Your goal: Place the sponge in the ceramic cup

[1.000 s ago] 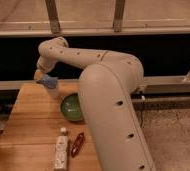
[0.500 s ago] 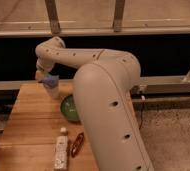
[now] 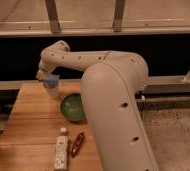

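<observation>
In the camera view, a wooden table (image 3: 33, 125) made of pale planks is seen, with a dark band of wall behind it and grey metal bars above that. A speckled grey floor (image 3: 173, 130) is seen to the right of the table. Much of the table's right side is hidden by the big white arm (image 3: 113, 100).

The gripper (image 3: 48, 78) is held over the far edge of the table. Its fingers are clenched on the blue sponge (image 3: 51, 80). The sponge is held just above the ceramic cup (image 3: 52, 92), which is stood near the far edge; it cannot be told if they touch.

A green bowl (image 3: 73, 107) is set just beside the cup, toward the middle of the table. A white bottle (image 3: 61, 152) is laid near the front edge, with a red object (image 3: 77, 144) beside it.
</observation>
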You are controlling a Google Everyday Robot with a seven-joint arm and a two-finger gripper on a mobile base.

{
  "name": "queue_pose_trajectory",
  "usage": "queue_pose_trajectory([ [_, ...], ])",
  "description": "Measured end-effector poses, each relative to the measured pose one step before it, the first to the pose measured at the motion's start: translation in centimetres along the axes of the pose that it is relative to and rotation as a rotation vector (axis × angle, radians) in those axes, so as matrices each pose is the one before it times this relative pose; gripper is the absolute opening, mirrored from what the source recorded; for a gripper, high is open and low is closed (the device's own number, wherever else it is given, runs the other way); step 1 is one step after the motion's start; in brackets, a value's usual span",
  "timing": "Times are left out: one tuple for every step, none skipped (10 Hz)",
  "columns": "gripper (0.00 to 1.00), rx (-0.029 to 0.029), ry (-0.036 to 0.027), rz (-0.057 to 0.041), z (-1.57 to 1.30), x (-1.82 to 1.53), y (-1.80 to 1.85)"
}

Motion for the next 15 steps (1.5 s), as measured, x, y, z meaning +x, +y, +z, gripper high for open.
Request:
queue_pose_trajectory([
  [0.00,0.00265,-0.01203,-0.00146,-0.007,-0.384,0.030],
  [0.00,0.00042,-0.01146,0.00114,0.131,-0.366,0.028],
  [0.00,0.00089,-0.00783,0.00228,0.110,-0.226,-0.144],
  [0.00,0.00063,-0.00523,-0.00131,0.085,-0.150,-0.157],
  [0.00,-0.00222,-0.00664,-0.00136,0.174,-0.214,0.011],
  [0.00,-0.00504,-0.00894,-0.00130,0.310,-0.283,0.137],
  [0.00,-0.00473,-0.00629,0.00113,0.258,-0.129,0.129],
  [0.00,-0.00406,-0.00725,0.00378,0.352,0.056,0.024],
  [0.00,-0.00396,-0.00666,0.00341,0.290,0.104,0.061],
  [0.00,-0.00434,-0.00709,0.00322,0.342,0.096,0.049],
  [0.00,-0.00330,-0.00519,0.00222,0.232,0.061,0.059],
  [0.00,-0.00476,-0.00921,0.00456,0.383,0.144,0.013],
  [0.00,-0.00245,-0.00437,0.00341,0.268,0.206,-0.057],
  [0.00,-0.00476,-0.00504,0.00389,0.332,0.164,0.067],
  [0.00,-0.00370,-0.00508,0.00341,0.250,0.077,0.046],
])
